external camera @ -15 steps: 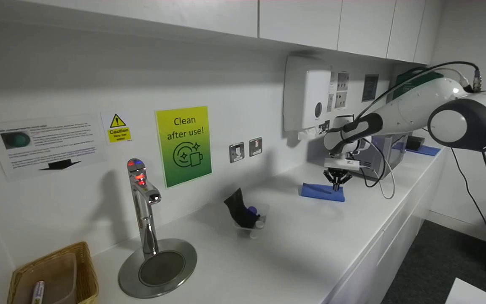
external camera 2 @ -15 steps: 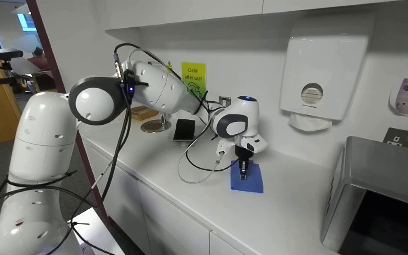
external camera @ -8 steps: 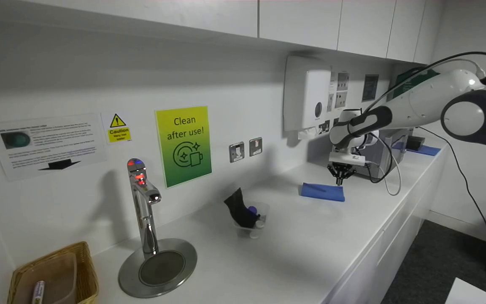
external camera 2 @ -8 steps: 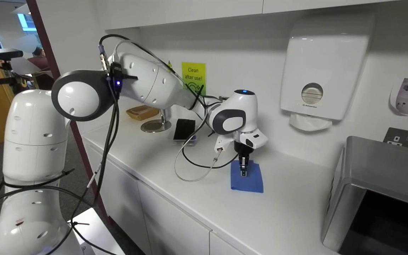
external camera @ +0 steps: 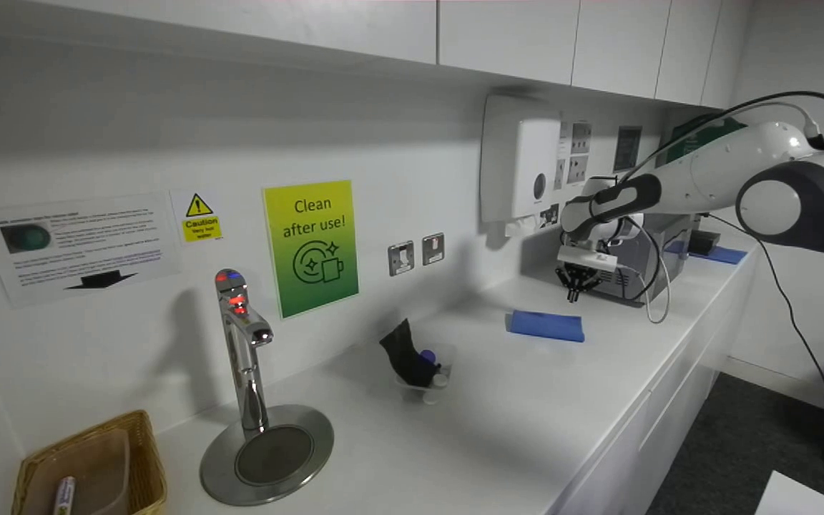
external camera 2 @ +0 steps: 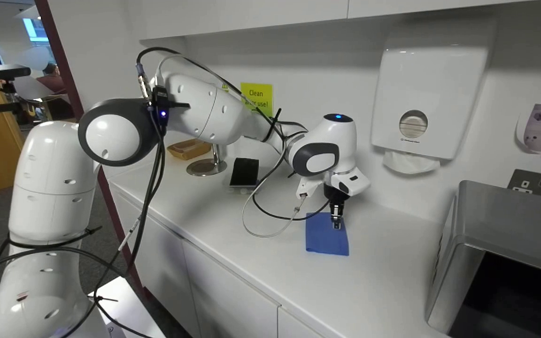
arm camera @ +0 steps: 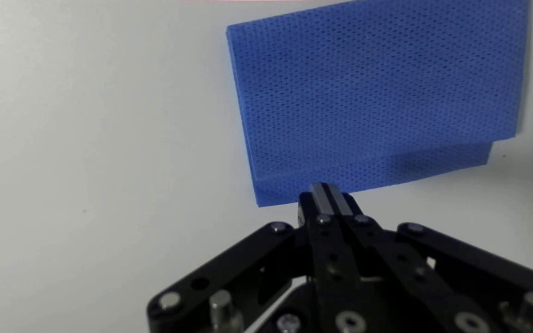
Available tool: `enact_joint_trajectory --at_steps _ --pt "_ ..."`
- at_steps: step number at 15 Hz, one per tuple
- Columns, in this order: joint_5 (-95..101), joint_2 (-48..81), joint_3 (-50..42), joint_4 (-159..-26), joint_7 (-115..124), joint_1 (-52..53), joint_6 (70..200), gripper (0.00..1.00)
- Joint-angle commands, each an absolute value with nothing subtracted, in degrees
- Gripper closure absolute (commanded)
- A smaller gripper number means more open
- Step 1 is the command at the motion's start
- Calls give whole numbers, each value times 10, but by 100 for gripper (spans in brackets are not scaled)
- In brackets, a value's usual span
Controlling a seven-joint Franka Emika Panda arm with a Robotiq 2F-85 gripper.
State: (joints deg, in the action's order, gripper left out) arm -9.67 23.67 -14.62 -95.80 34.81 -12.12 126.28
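A folded blue cloth lies flat on the white counter. It also shows in an exterior view and fills the upper right of the wrist view. My gripper is shut, with its two fingertips together and nothing seen between them. In the wrist view the fingertips overlap the cloth's near edge. In an exterior view the gripper hangs above the counter, apart from the cloth. In another exterior view the gripper appears over the cloth's side edge.
A grey microwave stands on the counter near the arm. A paper towel dispenser hangs on the wall. A clear tub with a black pouch, a tap and a wicker basket stand farther along. Another blue cloth lies beyond the microwave.
My gripper has risen away from the cloth and, in an exterior view, shifted right toward its side edge. It stays shut. The cloth has not visibly moved.
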Motion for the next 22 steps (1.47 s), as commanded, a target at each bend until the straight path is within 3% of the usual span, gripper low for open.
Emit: enact_joint_trajectory --at_steps 1,22 --pt "-117 268 -135 -907 339 -129 1242 100" --pt "-108 324 -116 -896 340 -111 1236 100"
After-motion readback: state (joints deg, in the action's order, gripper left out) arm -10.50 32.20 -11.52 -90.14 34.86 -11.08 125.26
